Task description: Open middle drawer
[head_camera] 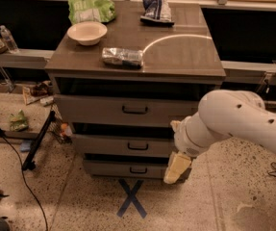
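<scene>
My gripper [172, 150] low at the cabinet's [60, 88] front right, fingers [177, 166] spread wide, holding nothing, middle drawer [104, 145] between two other drawers, its right end beside my gripper, its handle [137, 146] left of my fingers.

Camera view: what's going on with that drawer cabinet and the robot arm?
A one-armed robot is working at a grey three-drawer cabinet. Its claw hangs low by the cabinet's right front edge, in front of the right ends of the middle drawer and bottom drawer. The middle drawer's dark handle lies to the claw's left, untouched, and that drawer does not look pulled out yet.
</scene>
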Robot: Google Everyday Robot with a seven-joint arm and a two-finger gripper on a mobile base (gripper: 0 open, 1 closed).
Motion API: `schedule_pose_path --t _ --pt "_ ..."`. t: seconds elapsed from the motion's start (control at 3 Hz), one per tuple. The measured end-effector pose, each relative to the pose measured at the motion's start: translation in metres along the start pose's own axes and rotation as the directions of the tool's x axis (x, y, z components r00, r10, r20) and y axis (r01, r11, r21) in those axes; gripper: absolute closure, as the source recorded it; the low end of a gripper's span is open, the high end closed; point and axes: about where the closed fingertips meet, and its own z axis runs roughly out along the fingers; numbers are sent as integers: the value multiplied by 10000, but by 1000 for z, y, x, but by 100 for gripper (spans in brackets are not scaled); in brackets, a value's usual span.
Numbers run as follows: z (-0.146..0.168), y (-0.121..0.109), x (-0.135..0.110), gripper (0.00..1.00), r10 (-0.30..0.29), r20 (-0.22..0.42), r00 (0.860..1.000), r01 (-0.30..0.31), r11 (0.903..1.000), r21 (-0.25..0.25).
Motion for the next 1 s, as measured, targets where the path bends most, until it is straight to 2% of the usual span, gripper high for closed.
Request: schedule_pose_path --t 0.33,0.67,1.0 --pt "39 -8 2 0 -588 70 9982 586 9980 248" --pt "56 -7 3 0 -916 121 9957 906 9937 662" --pt "88 -16 15 0 -1297 40 9915 1284 9852 1139"
